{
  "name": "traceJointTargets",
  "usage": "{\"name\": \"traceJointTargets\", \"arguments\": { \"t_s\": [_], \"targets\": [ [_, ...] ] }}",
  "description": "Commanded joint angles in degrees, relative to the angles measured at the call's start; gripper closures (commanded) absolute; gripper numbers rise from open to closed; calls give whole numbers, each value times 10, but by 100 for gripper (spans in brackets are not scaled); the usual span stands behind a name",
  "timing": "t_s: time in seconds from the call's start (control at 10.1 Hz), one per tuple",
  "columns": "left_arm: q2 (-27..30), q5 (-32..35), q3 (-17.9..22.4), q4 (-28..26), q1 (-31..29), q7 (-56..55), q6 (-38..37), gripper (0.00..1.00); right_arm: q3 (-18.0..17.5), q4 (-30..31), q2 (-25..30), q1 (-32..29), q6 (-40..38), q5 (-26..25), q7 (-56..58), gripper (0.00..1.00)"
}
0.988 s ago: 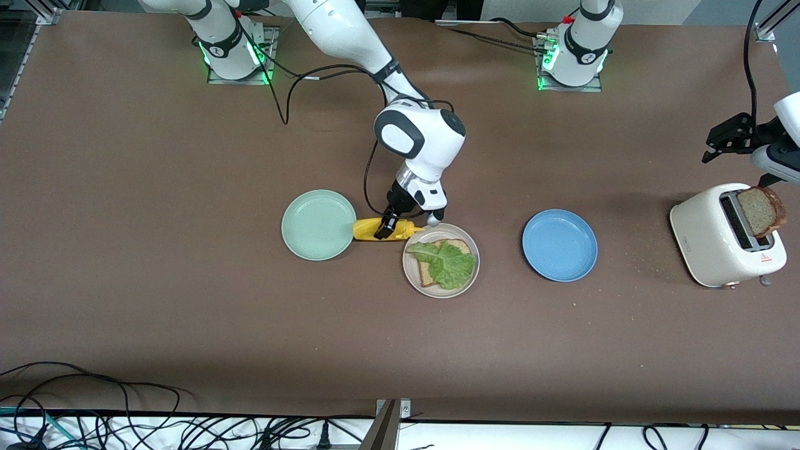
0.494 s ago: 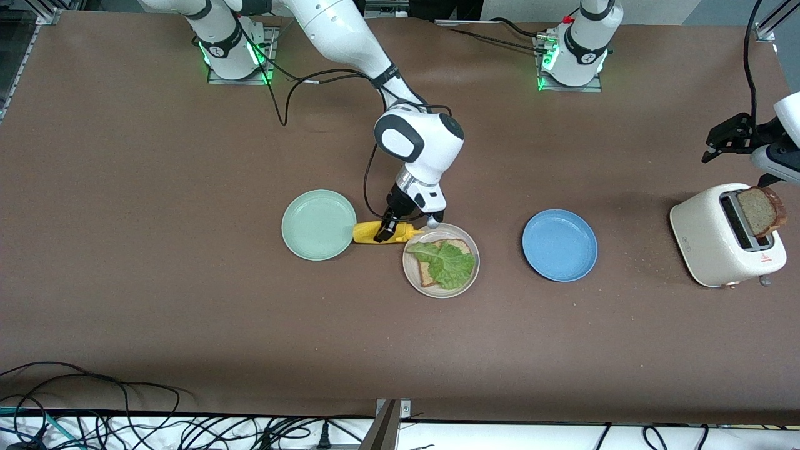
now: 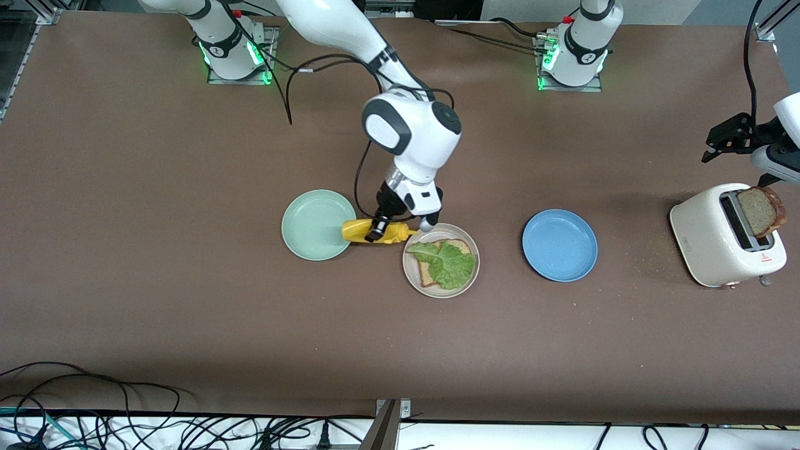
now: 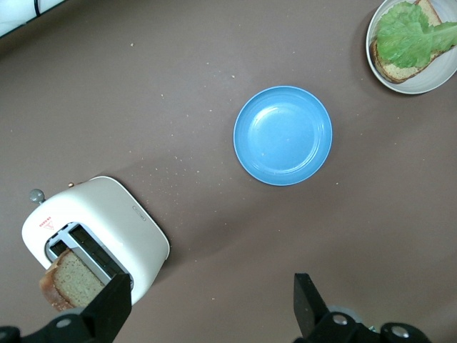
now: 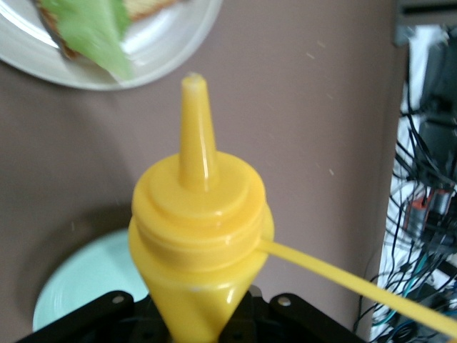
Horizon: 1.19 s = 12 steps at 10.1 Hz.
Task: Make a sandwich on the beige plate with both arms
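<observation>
The beige plate (image 3: 437,294) holds one bread slice (image 3: 461,245) with a green lettuce leaf (image 3: 449,264) on it. My right gripper (image 3: 377,230) is shut on a yellow squeeze bottle (image 3: 390,234), which lies sideways between the beige plate and the mint-green plate (image 3: 312,225). The bottle's nozzle points at the beige plate's rim (image 5: 178,43) in the right wrist view. A second bread slice (image 3: 759,210) stands up out of the white toaster (image 3: 725,234). My left gripper (image 4: 208,307) is open and empty, over the table beside the toaster (image 4: 107,221).
A blue plate (image 3: 559,245) sits empty between the beige plate and the toaster. Crumbs lie on the table around the toaster. Cables run along the table edge nearest the front camera.
My right gripper has shifted with the yellow bottle toward the mint-green plate, and the bottle's base now overlaps that plate's rim. The left arm has not moved.
</observation>
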<state>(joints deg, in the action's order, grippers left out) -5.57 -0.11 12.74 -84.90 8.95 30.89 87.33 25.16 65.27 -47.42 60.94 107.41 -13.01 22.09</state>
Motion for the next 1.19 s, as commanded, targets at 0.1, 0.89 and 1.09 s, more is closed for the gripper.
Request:
{"name": "traceJointTargets", "arguments": {
  "t_s": [0.1, 0.89, 1.09],
  "targets": [
    [-1, -10, 2, 9, -3, 14, -10, 0, -12, 21, 114, -115, -83, 133, 138, 100],
    [-2, -10, 2, 11, -1, 13, -10, 0, -9, 221, 231, -410, -151, 482, 599, 100],
    [-1, -10, 2, 11, -2, 13, -10, 0, -7, 277, 235, -444, -150, 517, 738, 100]
  ]
}}
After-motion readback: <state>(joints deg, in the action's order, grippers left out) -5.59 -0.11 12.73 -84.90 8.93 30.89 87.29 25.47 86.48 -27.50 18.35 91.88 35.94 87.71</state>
